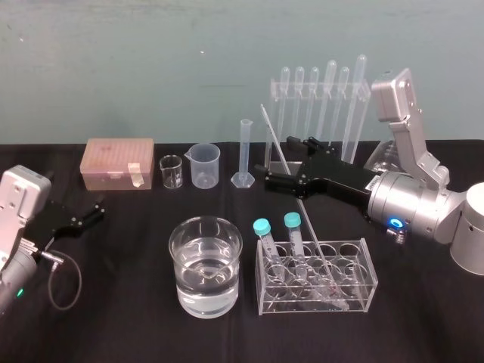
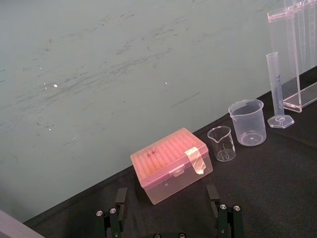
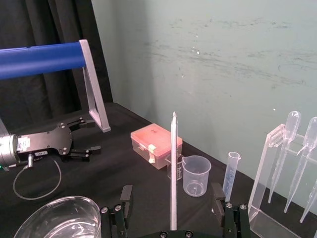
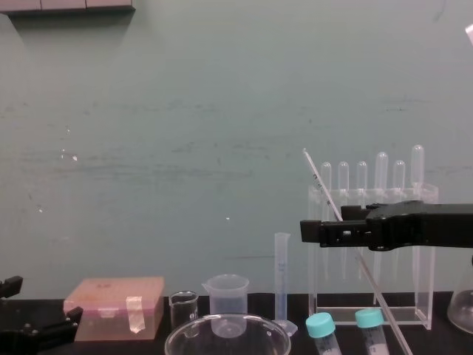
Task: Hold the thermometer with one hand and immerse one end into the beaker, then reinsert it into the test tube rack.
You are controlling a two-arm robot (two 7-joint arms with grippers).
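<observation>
We see the right gripper raised behind the test tube rack, fingers spread wide either side of the thermometer, gripping nothing. The thermometer leans with its lower end in that rack, right of the beaker. The left gripper sits open, far left.

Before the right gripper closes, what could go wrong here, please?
The thermometer leans tilted between the open fingers of the right gripper; an off-centre close could lever the thin glass against the clear tube rack holding its lower end. Lifting at that slant might knock the teal-capped tubes beside it. The left gripper sits parked, far left.
</observation>
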